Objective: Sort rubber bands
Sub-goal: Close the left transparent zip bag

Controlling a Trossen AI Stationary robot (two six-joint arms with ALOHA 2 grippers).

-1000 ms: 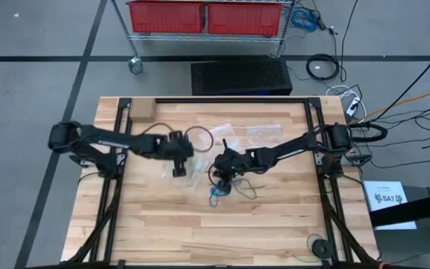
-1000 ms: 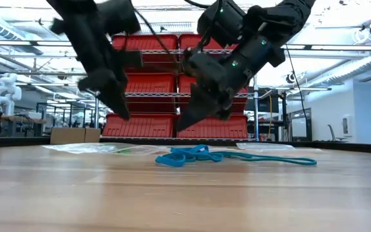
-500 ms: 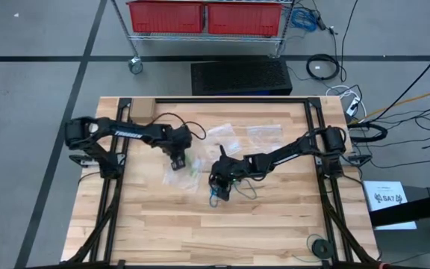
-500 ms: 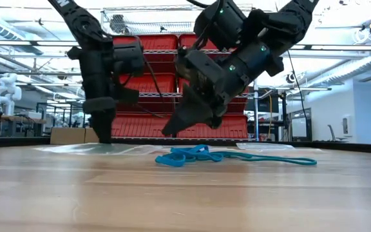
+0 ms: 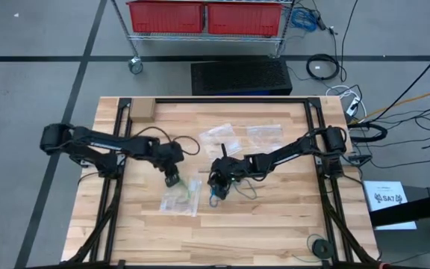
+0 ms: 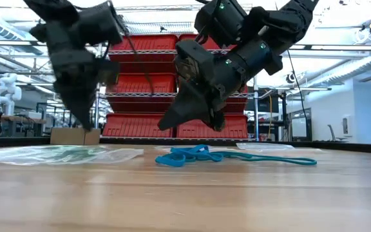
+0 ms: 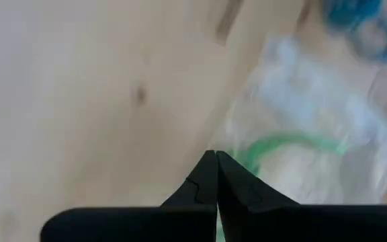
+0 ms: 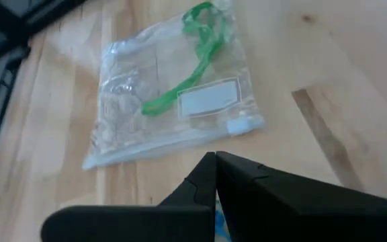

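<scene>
A clear bag [image 5: 181,196] holding a green rubber band [image 8: 180,94] lies flat on the table left of centre. My left gripper [image 5: 172,179] is shut and hangs just above the bag's far edge [image 6: 57,153], with its tips [image 6: 85,126] clear of it. A tangle of bright blue rubber bands [image 6: 185,156] lies at the centre, and a long teal band [image 6: 269,159] trails to its right. My right gripper [image 5: 216,188] is shut and slants down over the blue tangle, its tips [image 6: 161,125] above the table.
Two more clear bags [image 5: 222,133] [image 5: 264,133] lie toward the far side. A cardboard block [image 5: 142,110] sits at the far left corner. A black cable loop [image 5: 189,142] hangs by the left arm, and a black roll [image 5: 319,245] lies near the right front corner.
My left gripper came down onto the bag with the green band, then went toward the near edge while rolling its wrist. The bag slid with it toward the near edge and lies flat there; the gripper now stands raised off it. My right gripper rolled a little in place.
</scene>
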